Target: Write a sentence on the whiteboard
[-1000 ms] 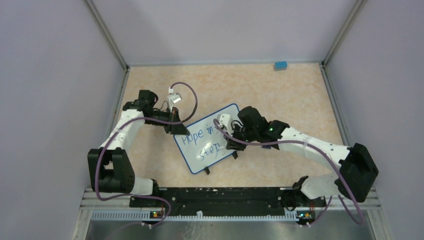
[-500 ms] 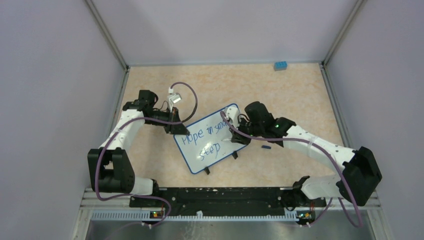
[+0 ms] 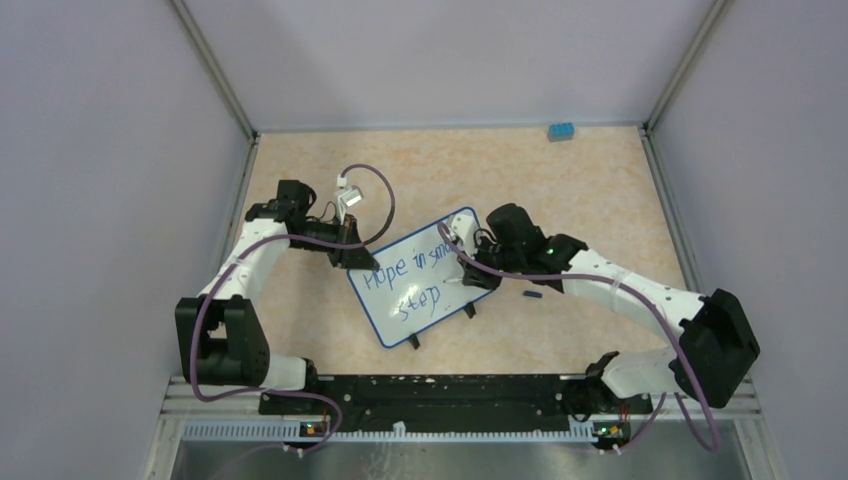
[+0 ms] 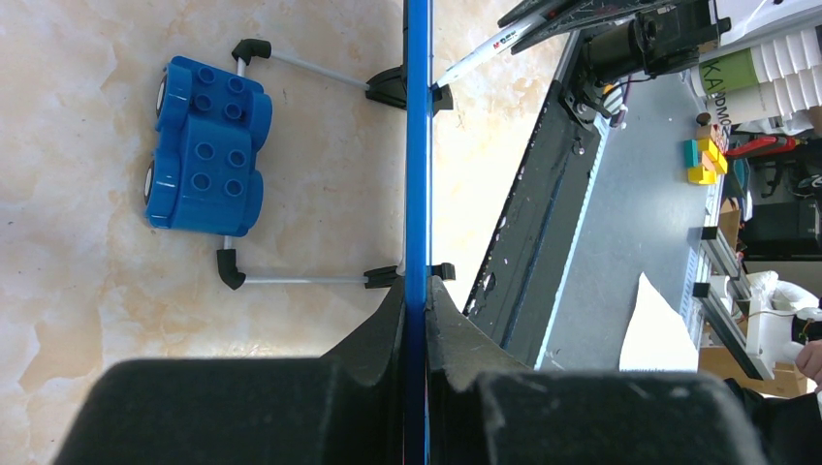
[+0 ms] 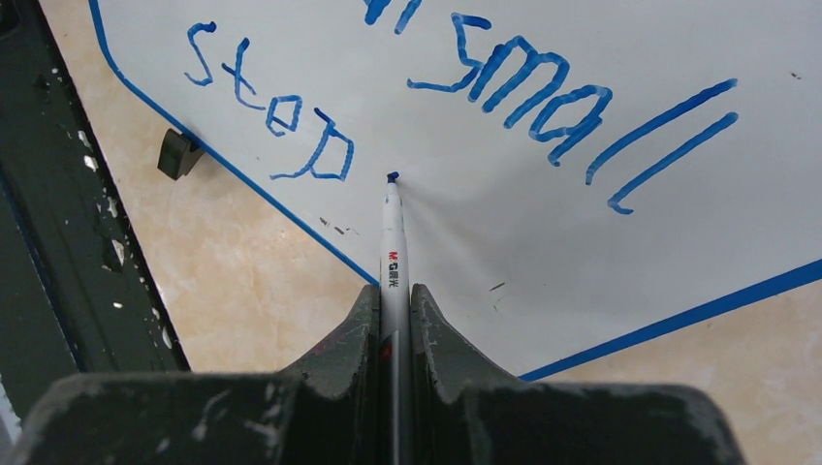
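The whiteboard [image 3: 383,300] stands tilted on the table, its blue rim edge-on in the left wrist view [image 4: 418,145]. My left gripper [image 3: 352,255] is shut on its upper left rim [image 4: 417,320]. The sentence [image 3: 410,266] reads "Hope in small" over "Step" in blue; the right wrist view shows "small" [image 5: 523,82] and "Step" [image 5: 271,107]. My right gripper [image 3: 468,272] is shut on a white marker [image 5: 393,242], which also shows in the left wrist view [image 4: 485,58]. The marker's blue tip is at the board's surface just right of the "p".
A blue toy brick car [image 4: 205,145] sits behind the board between its wire feet [image 4: 300,281]. A dark marker cap [image 3: 532,294] lies right of the board. A small blue block [image 3: 560,131] is at the back right. The black base rail [image 3: 430,395] runs along the near edge.
My right gripper moved right, uncovering part of the word "small", and its marker tip is now by the end of "Step". The left gripper and the board have not moved.
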`<state>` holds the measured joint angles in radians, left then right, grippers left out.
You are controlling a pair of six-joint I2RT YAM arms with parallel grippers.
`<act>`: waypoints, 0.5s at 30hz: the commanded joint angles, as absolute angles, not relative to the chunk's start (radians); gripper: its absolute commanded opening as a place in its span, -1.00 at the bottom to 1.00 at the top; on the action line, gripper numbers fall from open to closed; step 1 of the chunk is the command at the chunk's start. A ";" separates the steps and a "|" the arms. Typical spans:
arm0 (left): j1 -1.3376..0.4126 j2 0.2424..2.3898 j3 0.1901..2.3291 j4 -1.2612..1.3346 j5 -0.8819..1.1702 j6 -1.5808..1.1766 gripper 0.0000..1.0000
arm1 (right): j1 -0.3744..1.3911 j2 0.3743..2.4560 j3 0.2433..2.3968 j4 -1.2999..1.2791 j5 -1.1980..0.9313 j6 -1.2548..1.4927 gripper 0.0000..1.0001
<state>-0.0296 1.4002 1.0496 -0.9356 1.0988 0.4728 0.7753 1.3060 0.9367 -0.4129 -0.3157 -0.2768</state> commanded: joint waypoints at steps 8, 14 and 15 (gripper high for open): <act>-0.034 1.389 1.035 -0.927 1.097 0.487 -1.00 | 0.767 1.353 1.002 -0.382 -0.338 -0.276 -1.00; -0.034 1.394 1.036 -0.927 1.096 0.490 -1.00 | 0.780 1.362 0.998 -0.381 -0.344 -0.280 -1.00; -0.034 1.396 1.037 -0.928 1.096 0.491 -1.00 | 0.782 1.365 0.995 -0.381 -0.345 -0.281 -1.00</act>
